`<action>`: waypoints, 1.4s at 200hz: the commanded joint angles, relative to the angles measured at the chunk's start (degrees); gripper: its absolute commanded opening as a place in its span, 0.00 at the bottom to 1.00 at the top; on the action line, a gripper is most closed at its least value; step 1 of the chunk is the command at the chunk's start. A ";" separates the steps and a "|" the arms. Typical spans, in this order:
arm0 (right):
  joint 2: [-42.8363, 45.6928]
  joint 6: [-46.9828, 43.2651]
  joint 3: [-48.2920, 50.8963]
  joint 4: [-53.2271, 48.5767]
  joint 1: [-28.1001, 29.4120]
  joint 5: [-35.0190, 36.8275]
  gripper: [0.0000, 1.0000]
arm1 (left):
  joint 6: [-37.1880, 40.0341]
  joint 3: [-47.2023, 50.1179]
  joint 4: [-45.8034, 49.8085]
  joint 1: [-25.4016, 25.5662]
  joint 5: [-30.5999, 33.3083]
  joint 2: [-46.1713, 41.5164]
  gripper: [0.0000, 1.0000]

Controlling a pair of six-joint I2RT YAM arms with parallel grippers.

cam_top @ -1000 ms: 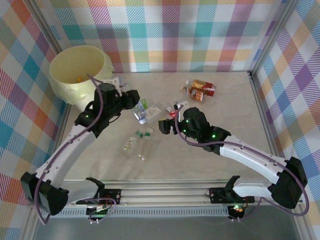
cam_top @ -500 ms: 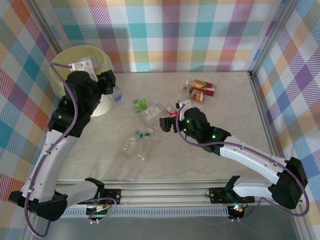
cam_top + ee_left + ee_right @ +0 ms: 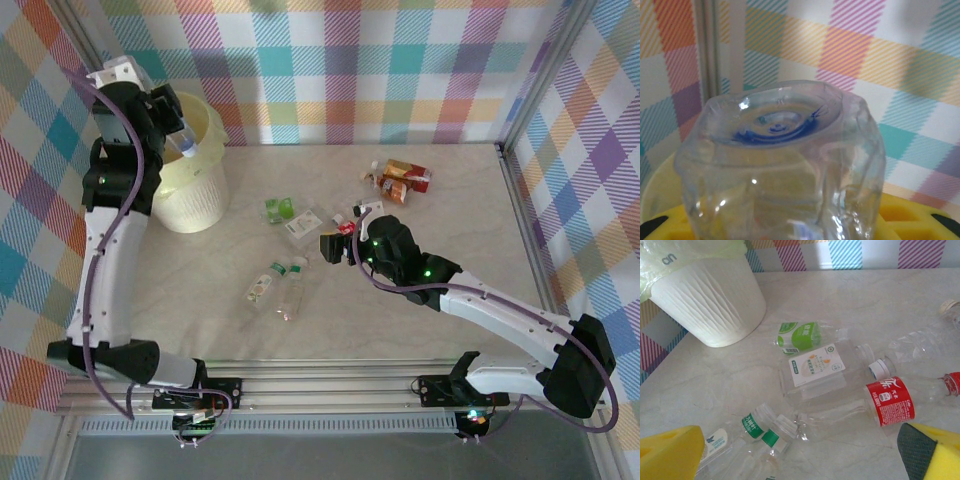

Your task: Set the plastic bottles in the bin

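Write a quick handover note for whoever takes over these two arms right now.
Left gripper: shut on a clear bottle, held over the bin; not released yet.
Right gripper: open, empty, by the centre cluster of bottles.
Left to do: drop that bottle, then bin the centre cluster, the green-label bottles and the red-and-orange ones at the far side.

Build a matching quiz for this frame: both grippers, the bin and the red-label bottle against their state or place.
Things:
1. left gripper
2. right gripper
3. bin
4. red-label bottle

State or place:
A. lying on its side on the table
B. open, holding nothing
C. standing upright at the far left corner
D. shut on a clear bottle

Pairs: 1-D, 2-B, 3-C, 4-A
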State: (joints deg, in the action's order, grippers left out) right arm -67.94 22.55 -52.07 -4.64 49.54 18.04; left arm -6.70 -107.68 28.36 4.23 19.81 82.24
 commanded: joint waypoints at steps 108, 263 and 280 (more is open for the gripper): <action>3.47 3.86 0.93 -1.54 0.34 4.54 1.00 | 1.49 -12.16 -1.64 -14.17 -13.21 23.02 0.49; 2.49 6.28 0.53 -3.68 0.30 4.04 1.00 | 2.36 -9.79 4.72 -15.90 -38.35 33.19 0.50; 2.33 6.37 0.53 -3.94 0.30 3.78 1.00 | 4.34 -7.73 4.43 -15.85 -39.75 32.58 0.51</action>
State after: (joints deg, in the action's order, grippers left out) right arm -65.25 28.08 -51.42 -7.94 49.54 22.22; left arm -5.87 -118.24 32.49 -11.18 -15.05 116.31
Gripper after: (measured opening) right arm 0.996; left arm 0.504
